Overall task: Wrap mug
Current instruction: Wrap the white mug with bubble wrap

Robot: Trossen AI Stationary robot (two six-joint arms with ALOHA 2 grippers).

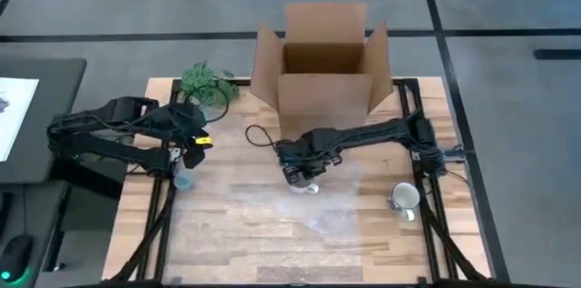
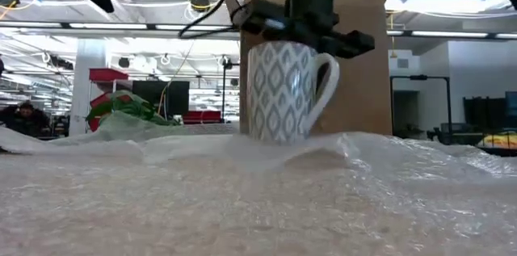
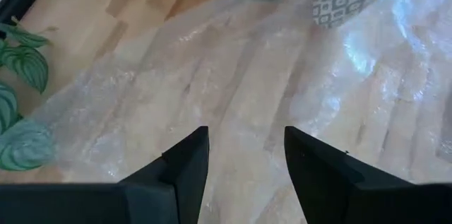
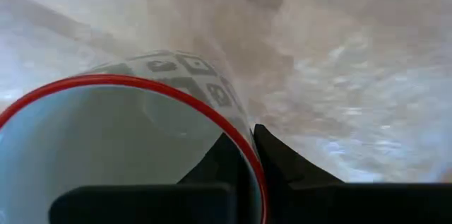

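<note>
The right gripper (image 2: 311,34) clamps the rim of the grey-patterned, red-rimmed ceramic mug (image 2: 283,90), apparently resting on the clear bubble-wrap sheet (image 2: 266,199) near the table's middle. Lower it squarely before releasing. The left gripper (image 3: 244,160) waits at the left edge, fingers apart.

1. The left arm (image 1: 118,134) is built of black, boxy, matte segments joined by rounded joints, with a small yellow marking (image 1: 205,140) near its wrist end.
2. The right arm (image 1: 381,132) has the same black, blocky links; a thin black cable (image 1: 258,134) loops out beside its wrist.
3. The left claw (image 3: 244,160) has two flat, dark, wedge-shaped fingers with angular edges, set on a black crossbar.
4. The right claw (image 4: 244,157) shows dark, smooth, tapering fingers above a black rounded bar.
5. In the low view, the right arm's wrist (image 2: 311,6) is a black, chunky block with protruding bracket-like side pieces and black cables above it.
</note>
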